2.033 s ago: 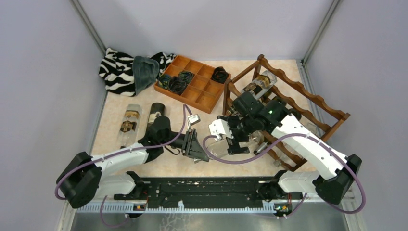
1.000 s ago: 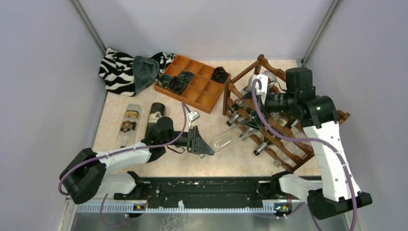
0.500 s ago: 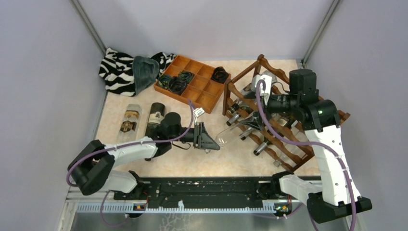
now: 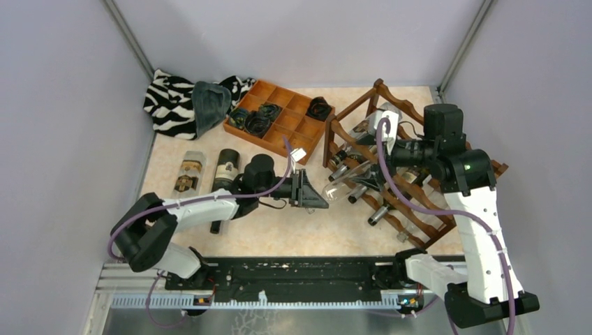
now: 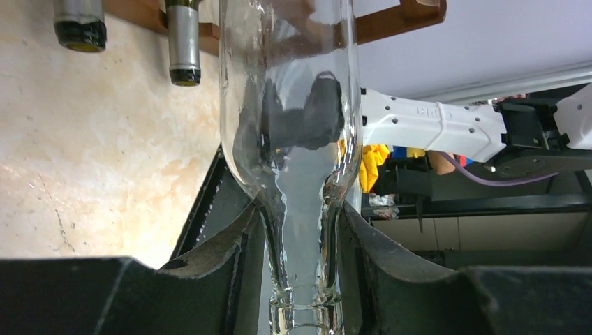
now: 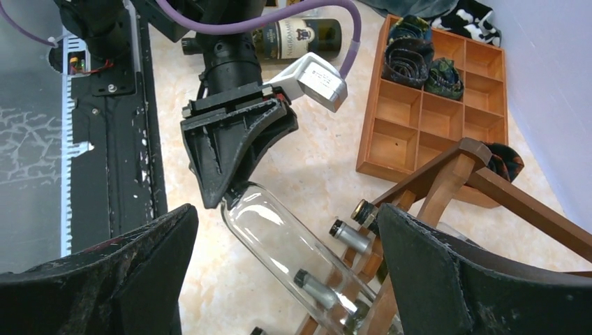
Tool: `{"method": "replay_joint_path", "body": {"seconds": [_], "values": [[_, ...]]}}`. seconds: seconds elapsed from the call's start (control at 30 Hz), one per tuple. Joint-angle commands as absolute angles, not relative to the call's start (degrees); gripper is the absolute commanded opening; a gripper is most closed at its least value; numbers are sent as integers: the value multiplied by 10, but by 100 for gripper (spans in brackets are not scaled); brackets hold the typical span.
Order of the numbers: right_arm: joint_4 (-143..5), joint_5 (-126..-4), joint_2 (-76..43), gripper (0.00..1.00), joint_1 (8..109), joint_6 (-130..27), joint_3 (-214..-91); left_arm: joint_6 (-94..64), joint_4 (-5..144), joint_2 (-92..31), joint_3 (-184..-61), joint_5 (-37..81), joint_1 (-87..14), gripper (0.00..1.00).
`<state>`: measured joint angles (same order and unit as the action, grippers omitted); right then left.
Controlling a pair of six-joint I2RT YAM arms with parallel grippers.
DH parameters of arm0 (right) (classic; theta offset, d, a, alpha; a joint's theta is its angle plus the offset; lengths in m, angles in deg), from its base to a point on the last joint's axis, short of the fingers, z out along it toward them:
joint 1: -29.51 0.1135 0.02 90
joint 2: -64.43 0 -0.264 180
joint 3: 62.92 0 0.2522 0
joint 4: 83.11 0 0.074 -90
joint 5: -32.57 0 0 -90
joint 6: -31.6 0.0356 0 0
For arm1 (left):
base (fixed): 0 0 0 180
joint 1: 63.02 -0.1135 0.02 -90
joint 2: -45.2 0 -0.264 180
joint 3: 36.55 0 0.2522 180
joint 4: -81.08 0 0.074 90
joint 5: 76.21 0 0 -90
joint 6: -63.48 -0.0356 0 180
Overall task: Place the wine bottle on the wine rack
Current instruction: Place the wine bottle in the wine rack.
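The left jaws are shut tight on the thin neck of a clear wine bottle (image 4: 345,183). The left wrist view shows the neck squeezed between the two black sides of the jaws.

The bottle is held up off the tabletop (image 4: 279,234) and lies almost flat. Its fat end points at the wine rack (image 4: 447,157). That end is right at the front of the rack, beside the necks of other bottles (image 4: 340,170) that lie in it. I cannot tell if it touches the wood.

The right jaws are wide open and hold nothing. They hang over the front of the rack, above the clear bottle. In the right wrist view, the bottle shows in the big gap between the two sides, and neither side touches it.

Two more bottles lie on the tabletop to the left: a pale one (image 4: 188,178) and a dark one (image 4: 225,171). They lie side by side. An orange-brown tray (image 4: 299,139) with little boxes sits behind them, just beside the rack. A zebra cloth (image 4: 167,105) is in the far left corner.
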<state>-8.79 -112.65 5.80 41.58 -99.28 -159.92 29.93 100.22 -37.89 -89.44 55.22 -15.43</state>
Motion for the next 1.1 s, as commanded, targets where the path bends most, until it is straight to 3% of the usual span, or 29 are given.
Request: {"method": "replay_joint_path", "body": {"seconds": [0.0,1.07], "values": [[-108,-1150,73,98,406,-990,-1604,258,1027,-391,-941,533,-148,0],[-118,-1152,77,98,392,-988,-1591,189,1092,-548,-1085,364,-89,0]]}}
